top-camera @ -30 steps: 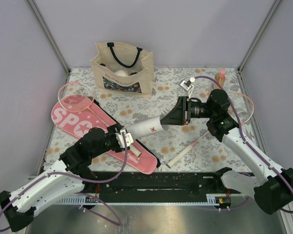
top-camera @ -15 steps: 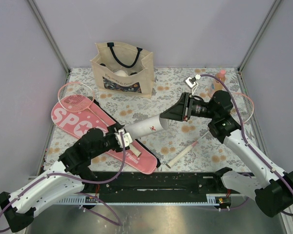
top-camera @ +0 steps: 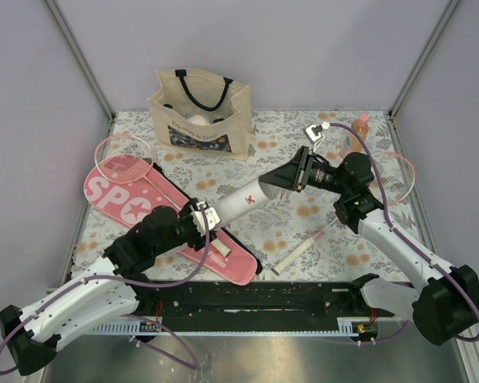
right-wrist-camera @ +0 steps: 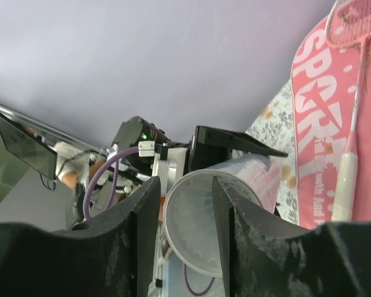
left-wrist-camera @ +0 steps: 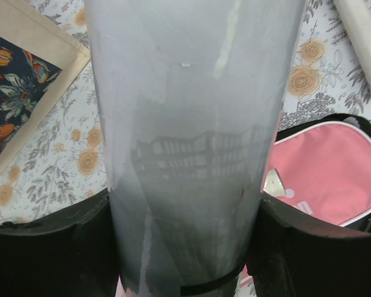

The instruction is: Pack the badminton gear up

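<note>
At the far left, one racket [top-camera: 124, 157] lies with its head past the far end of the pink case [top-camera: 120, 195] and its handle resting on the case's near right part. The case lies flat on the tabletop [top-camera: 279, 136], slanting from far left to near right. My left hand [top-camera: 201, 221] is over the case's right edge and is clamped around the near end of the tube [top-camera: 243, 198], with a dark finger [left-wrist-camera: 49, 247] pressed against each side of it. The tube slants away to the far right. Beyond it, at the far edge, stands the tote [top-camera: 199, 112]. My right hand [top-camera: 301, 173] is at the tube's far end with its fingers [right-wrist-camera: 145, 235] parted. The tube's open mouth shows between them, not squeezed. Right of the tube, the second racket [top-camera: 294, 258] lies on the tabletop, handle near and head under my right arm. The bottle [top-camera: 359, 128] stands in the far right corner.
</note>
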`<state>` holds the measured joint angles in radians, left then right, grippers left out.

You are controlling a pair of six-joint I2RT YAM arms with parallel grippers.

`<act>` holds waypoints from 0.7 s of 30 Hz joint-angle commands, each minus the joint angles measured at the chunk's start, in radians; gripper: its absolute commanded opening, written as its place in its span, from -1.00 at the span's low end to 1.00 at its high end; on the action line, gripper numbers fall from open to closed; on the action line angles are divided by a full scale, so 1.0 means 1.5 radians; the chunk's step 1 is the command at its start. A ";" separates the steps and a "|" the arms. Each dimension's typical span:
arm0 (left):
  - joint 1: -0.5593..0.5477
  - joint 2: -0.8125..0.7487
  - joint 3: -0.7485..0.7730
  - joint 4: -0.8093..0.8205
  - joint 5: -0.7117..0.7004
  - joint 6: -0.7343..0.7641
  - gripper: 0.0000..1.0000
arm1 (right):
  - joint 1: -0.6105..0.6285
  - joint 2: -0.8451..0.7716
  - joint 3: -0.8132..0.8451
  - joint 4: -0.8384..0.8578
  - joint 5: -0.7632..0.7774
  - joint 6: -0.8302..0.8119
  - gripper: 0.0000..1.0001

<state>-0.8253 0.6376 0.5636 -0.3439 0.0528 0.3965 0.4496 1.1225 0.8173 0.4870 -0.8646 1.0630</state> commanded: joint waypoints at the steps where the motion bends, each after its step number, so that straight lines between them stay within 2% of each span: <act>1: -0.011 0.010 0.096 0.214 0.069 -0.077 0.07 | 0.010 0.014 -0.043 0.136 0.044 0.110 -0.02; 3: -0.011 0.029 0.125 0.200 0.071 -0.109 0.09 | 0.010 0.017 -0.041 0.185 0.058 0.152 0.01; 11: -0.010 0.068 0.162 0.222 0.059 -0.192 0.09 | 0.010 0.007 -0.016 0.151 0.125 0.153 0.12; 14: -0.010 0.080 0.190 0.217 0.066 -0.225 0.08 | 0.013 -0.011 0.025 -0.023 0.174 0.050 0.14; 18: -0.011 0.082 0.218 0.211 0.053 -0.262 0.08 | 0.010 -0.053 0.046 -0.075 0.203 0.002 0.19; 21: -0.011 0.087 0.236 0.187 0.019 -0.315 0.08 | 0.010 -0.098 0.111 -0.176 0.272 -0.048 0.44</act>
<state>-0.8383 0.7937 0.7773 -0.3504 0.1001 0.0525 0.4450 1.0550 0.8795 0.4900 -0.5312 1.1233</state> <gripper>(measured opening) 0.674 0.649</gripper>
